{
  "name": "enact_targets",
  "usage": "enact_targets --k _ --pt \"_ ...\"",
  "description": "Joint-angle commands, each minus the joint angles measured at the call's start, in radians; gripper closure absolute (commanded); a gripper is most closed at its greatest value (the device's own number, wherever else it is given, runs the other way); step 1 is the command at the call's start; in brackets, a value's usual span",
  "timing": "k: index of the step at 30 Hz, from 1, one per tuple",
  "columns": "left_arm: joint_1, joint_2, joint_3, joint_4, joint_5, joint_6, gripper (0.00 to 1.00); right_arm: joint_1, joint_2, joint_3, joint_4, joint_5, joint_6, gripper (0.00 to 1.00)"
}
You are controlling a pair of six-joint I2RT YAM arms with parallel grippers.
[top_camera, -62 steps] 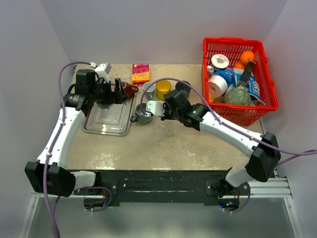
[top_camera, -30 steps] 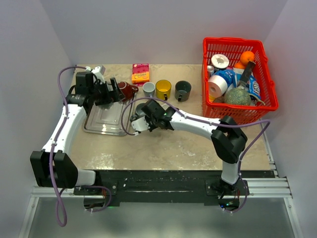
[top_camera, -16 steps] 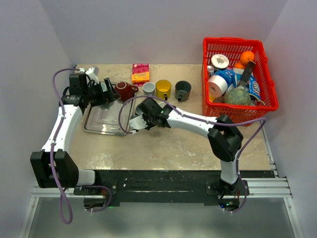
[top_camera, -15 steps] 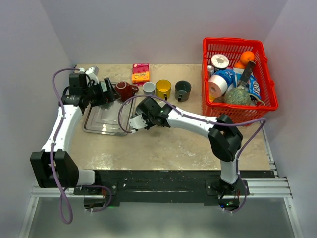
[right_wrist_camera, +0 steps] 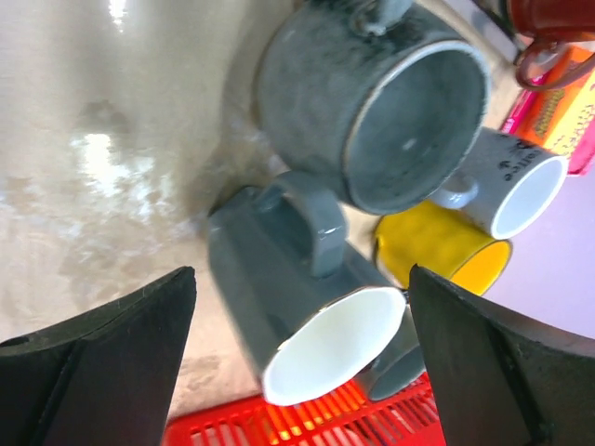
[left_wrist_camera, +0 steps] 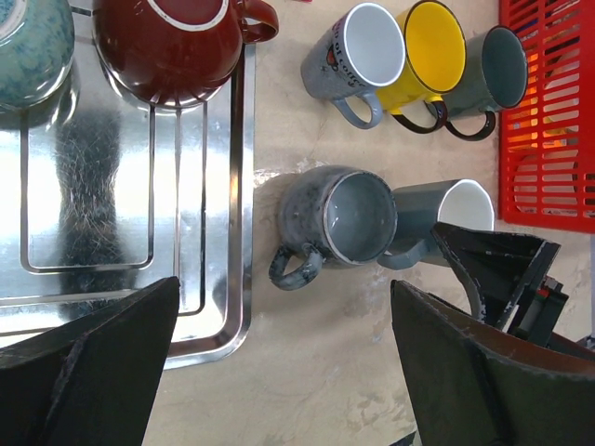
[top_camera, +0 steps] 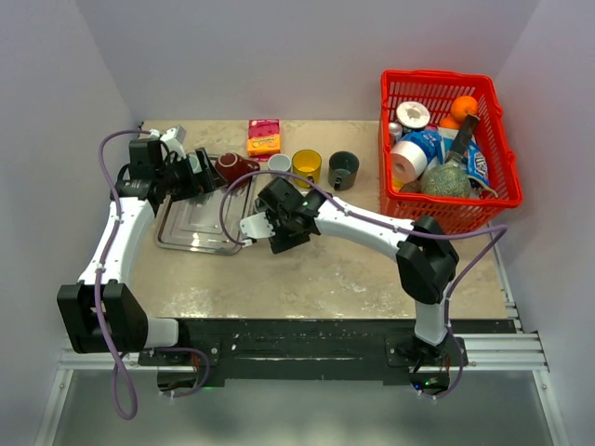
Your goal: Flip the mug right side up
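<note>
Where the right fingers (right_wrist_camera: 102, 362) stand spread wide to either side of the mug (left_wrist_camera: 437, 218), gripping nothing, you see the task's thing. It is a grey mug with a white inside, set on the bench (left_wrist_camera: 307, 390). As far as both wrist views show, its mouth is up. It stands just beside a speckled mug (left_wrist_camera: 339, 218) and near the edge of the steel tray (left_wrist_camera: 240, 186). The left fingers (left_wrist_camera: 93, 362) are likewise spread and empty, above the tray.

The turning looks done, so the step in hand is, by judgement, the withdrawal. Raise your right arm straight up until both fingers clear the rim, and only then swing away. The handle points towards the speckled mug, and a sideways exit could catch it or nudge the neighbour. Your left arm need not move.

Legible writing: none. The small grey mug (right_wrist_camera: 493, 167) in the back row carries dark print, and the orange box (right_wrist_camera: 569, 121) behind it is printed too. Both are too small and blurred to read.
</note>
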Motion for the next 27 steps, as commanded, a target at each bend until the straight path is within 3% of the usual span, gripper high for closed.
enact_targets --k 1,7,11,14,15,16,18,21,27 --pt "0.012 -0.030 -0.006 0.013 -0.003 0.003 0.01 0.007 -0.133 -0.037 -0.027 -0.072 0.073 0.01" --pt "0.015 -0.033 0.012 -0.010 -0.050 -0.006 0.01 0.010 -0.321 -0.134 0.116 -0.116 0.208 0.01" --pt "0.021 -0.031 0.038 -0.022 -0.134 -0.021 0.01 0.006 -0.488 -0.227 0.252 -0.030 0.355 0.01" --pt "0.028 -0.019 0.072 -0.040 -0.237 -0.050 0.01 0.001 -0.555 -0.281 0.360 0.105 0.542 0.01" --pt "0.033 -0.016 0.081 -0.044 -0.263 -0.061 0.01 -0.008 -0.583 -0.286 0.387 0.218 0.603 0.01" --pt "0.038 -0.007 0.089 -0.047 -0.286 -0.085 0.01 -0.016 -0.591 -0.283 0.397 0.252 0.720 0.01" --pt "0.061 0.009 0.114 -0.039 -0.323 -0.116 0.01 -0.061 -0.583 -0.239 0.306 0.222 0.800 0.01" --pt "0.088 0.042 0.150 -0.028 -0.380 -0.190 0.01 -0.075 -0.568 -0.206 0.250 0.236 0.828 0.01" --pt "0.162 0.150 0.216 -0.013 -0.529 -0.398 0.01 -0.078 -0.620 -0.252 0.299 0.260 0.882 0.01"
